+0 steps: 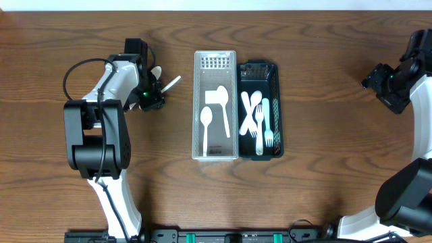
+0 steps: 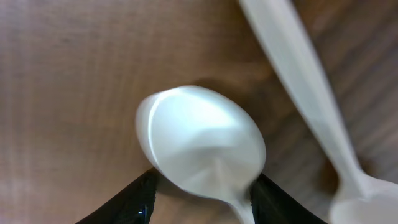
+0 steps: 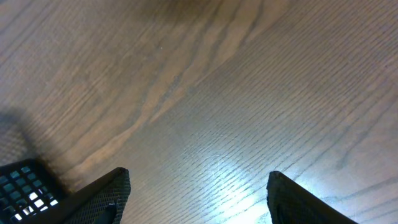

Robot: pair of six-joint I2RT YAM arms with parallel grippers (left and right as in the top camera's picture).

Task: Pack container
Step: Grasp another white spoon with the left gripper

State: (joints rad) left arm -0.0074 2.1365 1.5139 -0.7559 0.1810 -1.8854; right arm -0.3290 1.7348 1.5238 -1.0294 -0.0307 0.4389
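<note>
A white plastic spoon [image 2: 202,143] lies on the table at the left; it also shows in the overhead view [image 1: 156,71]. My left gripper [image 1: 151,94] is open, and its two black fingers [image 2: 202,199] straddle the spoon's neck just below the bowl. A second white utensil [image 2: 311,99] lies beside it, its handle seen from above [image 1: 171,83]. The clear white container [image 1: 198,101] holds two white spoons [image 1: 217,101]. The black container [image 1: 275,101] beside it holds white forks [image 1: 256,118]. My right gripper [image 3: 199,193] is open and empty over bare wood at the far right [image 1: 385,84].
The two containers stand side by side in the middle of the wooden table. A corner of black mesh [image 3: 22,186] shows at the lower left of the right wrist view.
</note>
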